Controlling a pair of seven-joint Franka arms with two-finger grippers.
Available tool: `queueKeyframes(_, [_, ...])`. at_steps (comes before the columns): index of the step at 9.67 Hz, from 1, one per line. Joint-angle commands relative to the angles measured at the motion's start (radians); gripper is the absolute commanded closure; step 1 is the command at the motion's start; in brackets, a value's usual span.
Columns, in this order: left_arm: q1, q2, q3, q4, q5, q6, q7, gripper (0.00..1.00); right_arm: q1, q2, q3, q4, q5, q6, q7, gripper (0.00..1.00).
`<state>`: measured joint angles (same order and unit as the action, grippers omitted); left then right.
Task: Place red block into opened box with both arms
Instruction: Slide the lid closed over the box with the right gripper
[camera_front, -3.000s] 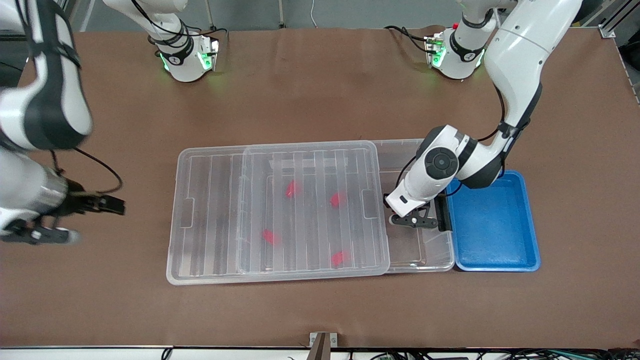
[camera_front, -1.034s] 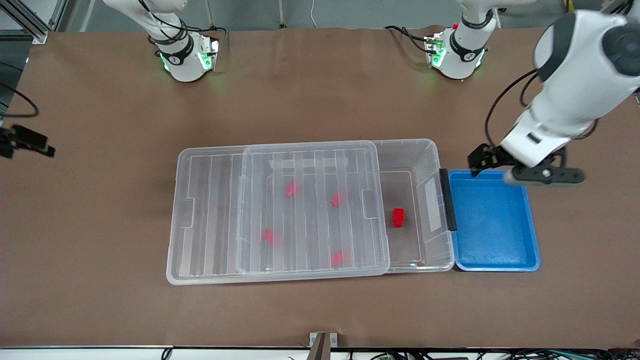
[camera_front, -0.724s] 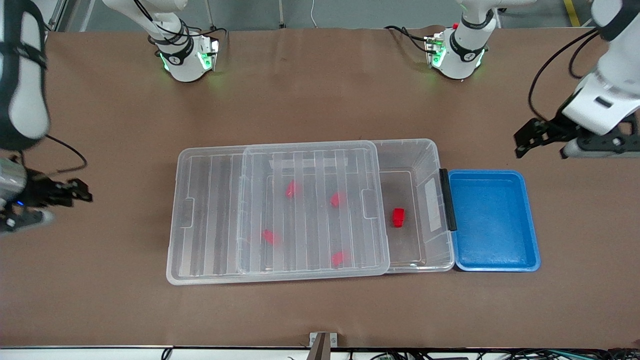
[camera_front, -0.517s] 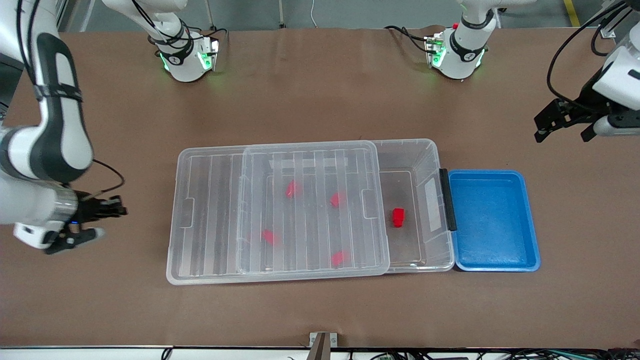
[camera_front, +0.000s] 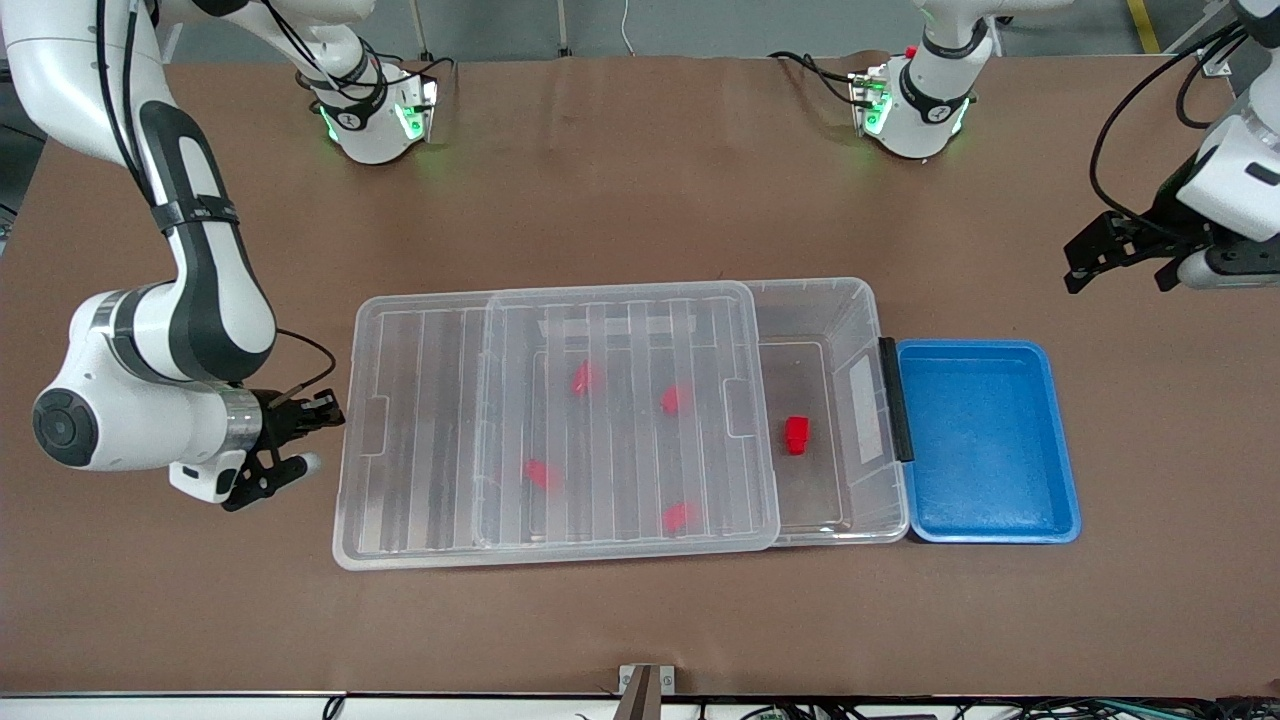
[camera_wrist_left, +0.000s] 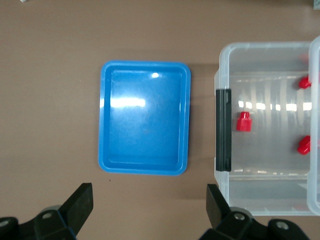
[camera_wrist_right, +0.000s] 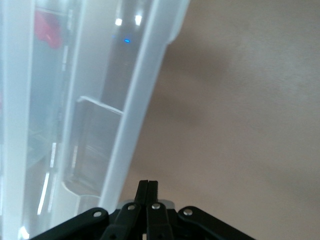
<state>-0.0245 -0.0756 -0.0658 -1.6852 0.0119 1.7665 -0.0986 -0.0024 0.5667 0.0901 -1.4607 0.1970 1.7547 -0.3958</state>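
**A:** So where's the red block (camera_front: 796, 435) at? I see it lying on the floor of the box (camera_front: 860, 300), in the uncovered strip between the slid-back lid (camera_front: 420, 430) and the black latch bar (camera_front: 893, 400). Four more red pieces show through the lid.

**B:** Yep, it's inside. Left gripper (camera_front: 1120, 252) is up in the air over bare surface (camera_front: 640, 620) toward its own end, fingers wide apart, holding nothing. The blue tray (camera_front: 1060, 440) beside the box is empty.

**A:** And the right gripper (camera_front: 318, 415)? Its fingers look pressed together, low, just beside the lid's end edge.

**B:** Same read, nothing clamped. My guess is it's about to shove the lid shut. Risk: pinched fingertips on a thin clear rim can slip over or under it. Or the push drags the whole box into the tray, since nothing braces it.

**A:** The lid could also skew and jam on the rim if the push is off-centre.
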Motion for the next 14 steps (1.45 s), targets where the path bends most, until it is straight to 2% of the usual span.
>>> queueKeyframes(1, [-0.002,0.080,0.021,0.111,-0.017,-0.053,0.008,0.00,0.018,0.004,0.008,-0.009,0.042,-0.015,0.024,1.00])
queueKeyframes(2, [-0.002,0.115,0.021,0.166,-0.038,-0.091,0.008,0.00,0.019,0.005,0.010,-0.009,0.053,-0.014,0.035,1.00])
queueKeyframes(3, [-0.002,0.144,0.030,0.218,-0.071,-0.116,0.008,0.00,0.021,0.007,0.016,-0.009,0.108,-0.015,0.041,1.00])
queueKeyframes(4, [-0.003,0.151,0.037,0.226,-0.085,-0.134,0.008,0.00,0.031,0.015,0.017,-0.009,0.137,-0.015,0.060,1.00])
queueKeyframes(7, [-0.003,0.143,0.037,0.220,-0.079,-0.186,0.007,0.00,0.080,0.025,0.019,0.002,0.154,-0.003,0.135,1.00])
queueKeyframes(9, [-0.002,0.143,0.037,0.223,-0.078,-0.186,0.000,0.00,0.094,0.042,0.017,0.002,0.234,0.000,0.144,1.00])
queueKeyframes(10, [-0.003,0.143,0.037,0.222,-0.075,-0.186,-0.004,0.00,0.100,0.045,0.017,0.002,0.240,0.000,0.147,1.00])
queueKeyframes(14, [-0.009,0.097,0.029,0.139,-0.044,-0.182,0.011,0.00,0.127,0.051,0.017,0.002,0.275,0.028,0.169,1.00])
